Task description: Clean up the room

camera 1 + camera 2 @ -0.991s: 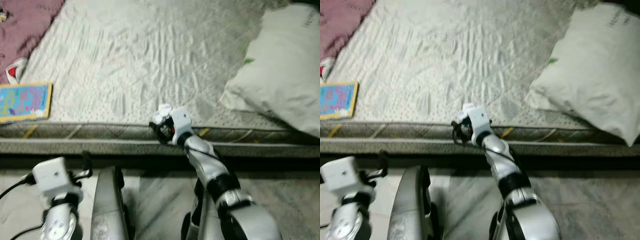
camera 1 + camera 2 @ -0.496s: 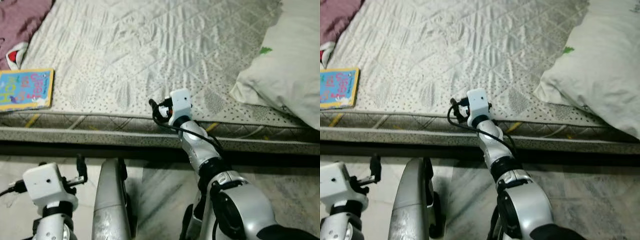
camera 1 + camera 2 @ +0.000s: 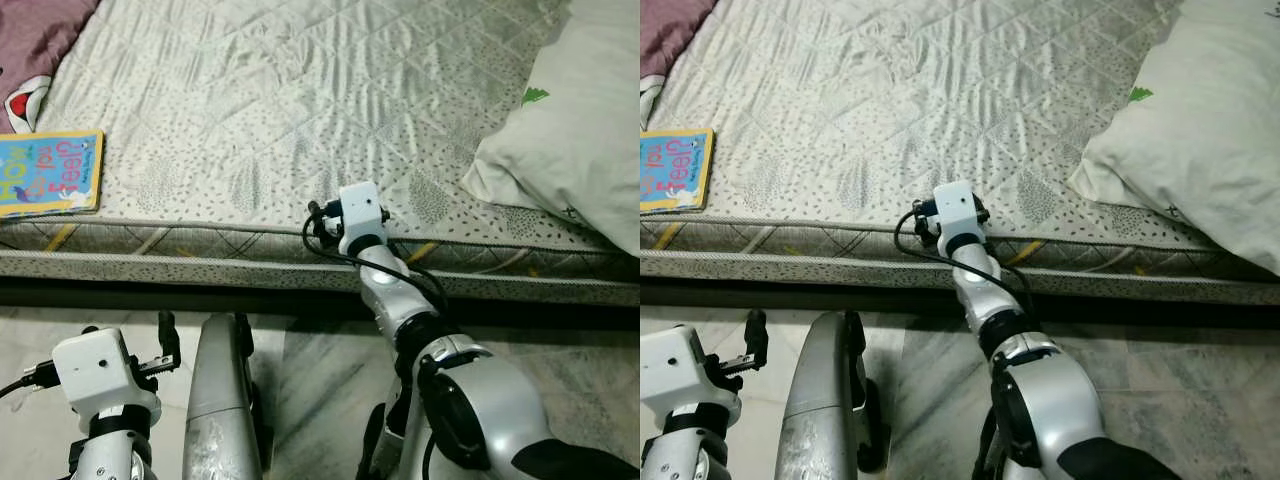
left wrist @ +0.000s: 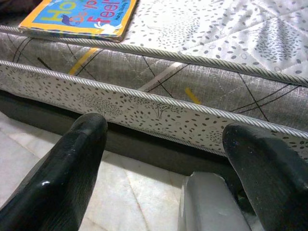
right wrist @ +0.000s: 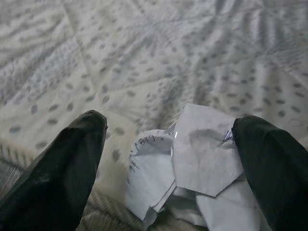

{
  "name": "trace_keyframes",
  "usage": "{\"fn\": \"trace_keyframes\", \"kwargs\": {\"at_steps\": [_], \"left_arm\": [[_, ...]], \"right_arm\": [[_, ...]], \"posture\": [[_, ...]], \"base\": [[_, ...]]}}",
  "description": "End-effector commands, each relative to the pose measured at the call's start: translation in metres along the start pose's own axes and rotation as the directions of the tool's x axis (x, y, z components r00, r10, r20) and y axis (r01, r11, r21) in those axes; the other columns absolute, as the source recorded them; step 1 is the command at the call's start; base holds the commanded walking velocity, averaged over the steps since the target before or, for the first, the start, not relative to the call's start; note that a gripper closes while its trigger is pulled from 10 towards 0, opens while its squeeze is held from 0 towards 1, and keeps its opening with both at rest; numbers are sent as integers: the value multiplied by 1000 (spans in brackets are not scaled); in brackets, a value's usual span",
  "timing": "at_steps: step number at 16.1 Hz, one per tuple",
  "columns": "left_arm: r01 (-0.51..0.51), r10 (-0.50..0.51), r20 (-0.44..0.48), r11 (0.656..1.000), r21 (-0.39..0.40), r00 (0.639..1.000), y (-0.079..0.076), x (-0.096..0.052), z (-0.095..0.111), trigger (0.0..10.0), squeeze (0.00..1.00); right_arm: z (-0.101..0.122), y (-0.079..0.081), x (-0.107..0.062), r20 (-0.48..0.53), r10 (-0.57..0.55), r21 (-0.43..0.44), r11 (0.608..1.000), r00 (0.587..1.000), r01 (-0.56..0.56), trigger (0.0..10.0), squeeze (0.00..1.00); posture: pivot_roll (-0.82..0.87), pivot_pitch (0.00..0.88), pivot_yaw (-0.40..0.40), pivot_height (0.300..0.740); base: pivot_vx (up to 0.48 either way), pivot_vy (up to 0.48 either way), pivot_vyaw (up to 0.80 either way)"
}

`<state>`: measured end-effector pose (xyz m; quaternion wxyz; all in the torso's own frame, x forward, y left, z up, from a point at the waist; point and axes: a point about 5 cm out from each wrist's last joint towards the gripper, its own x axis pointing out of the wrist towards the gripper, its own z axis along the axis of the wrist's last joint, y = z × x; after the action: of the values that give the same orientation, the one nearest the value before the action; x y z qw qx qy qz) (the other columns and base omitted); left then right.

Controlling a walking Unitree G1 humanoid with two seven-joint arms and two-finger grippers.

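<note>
Right end effector (image 5: pixel 168 159) has pushed up onto the bed (image 3: pixel 300 120) edge since a second ago, spread wide around the crumpled paper (image 5: pixel 192 163) mid-frame, so a grab looks close; left end effector (image 4: pixel 163 159) hangs wide by the floor

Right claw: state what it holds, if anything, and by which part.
Nothing is held. The right claw is open at the mattress edge, its fingers on either side of a crumpled paper lying there, not closed on it.
</note>
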<state>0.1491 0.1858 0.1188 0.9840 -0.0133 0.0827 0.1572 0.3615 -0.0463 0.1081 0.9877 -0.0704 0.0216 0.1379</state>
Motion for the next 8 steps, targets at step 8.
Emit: {"fn": "trace_keyframes", "kwargs": {"at_steps": [8], "left_arm": [[-5,6,-23,1000,18,1000,-4,-8,0,10000,0]], "right_arm": [[-36,29,-13,-211,31,-206,976,977,-76,10000,0]], "posture": [[320,296,-30,546]], "base": [[0,0,0]]}}
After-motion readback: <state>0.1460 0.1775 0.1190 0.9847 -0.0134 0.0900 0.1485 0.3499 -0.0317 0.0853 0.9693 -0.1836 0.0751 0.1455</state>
